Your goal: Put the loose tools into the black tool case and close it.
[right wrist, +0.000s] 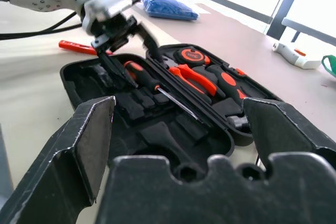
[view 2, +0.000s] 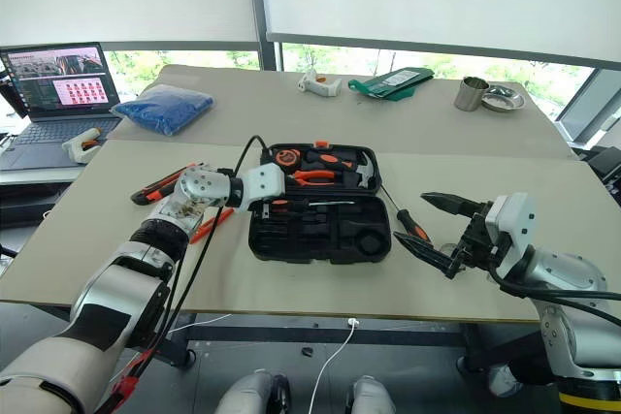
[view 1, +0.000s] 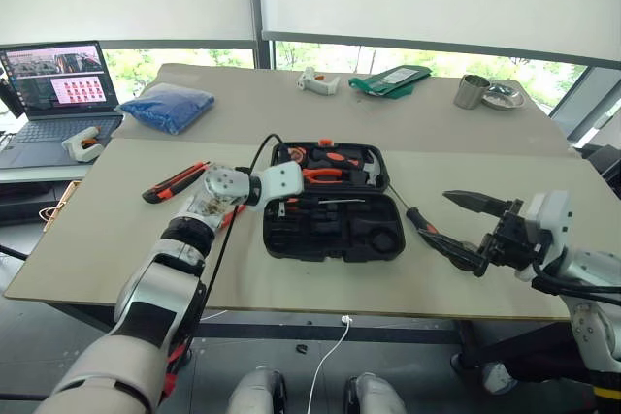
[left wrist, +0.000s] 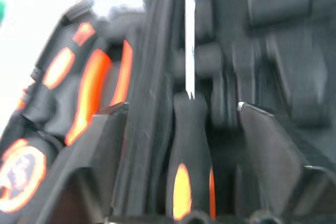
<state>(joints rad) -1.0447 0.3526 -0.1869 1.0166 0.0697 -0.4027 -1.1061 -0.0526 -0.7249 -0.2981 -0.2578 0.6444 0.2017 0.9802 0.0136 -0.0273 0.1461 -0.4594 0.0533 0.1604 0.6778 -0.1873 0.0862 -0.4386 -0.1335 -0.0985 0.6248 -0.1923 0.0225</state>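
Laptop [view 1: 60, 94] sits far left off the table's edge, blue bag [view 1: 167, 106] on the rear table to the right of it. Utility knife [view 1: 175, 181] lies on the near table [view 1: 87, 239] left of the case, bare tabletop around it toward the left and front edges. Left gripper [right wrist: 122, 43] hangs over the left end of the open black tool case [view 1: 330, 230], fingers parted either side of a black-and-orange screwdriver [right wrist: 144, 81] lying in a slot of the near half; it looks let go, fingers not pinching the handle. Far half holds pliers [view 1: 325, 175], hammer, tape measure. A second screwdriver [view 2: 405, 219] lies on the table just right of the case, near its right edge. Right gripper [view 1: 466, 230] hovers right of that, fingers spread wide, empty. Open tabletop further right and along the front edge.
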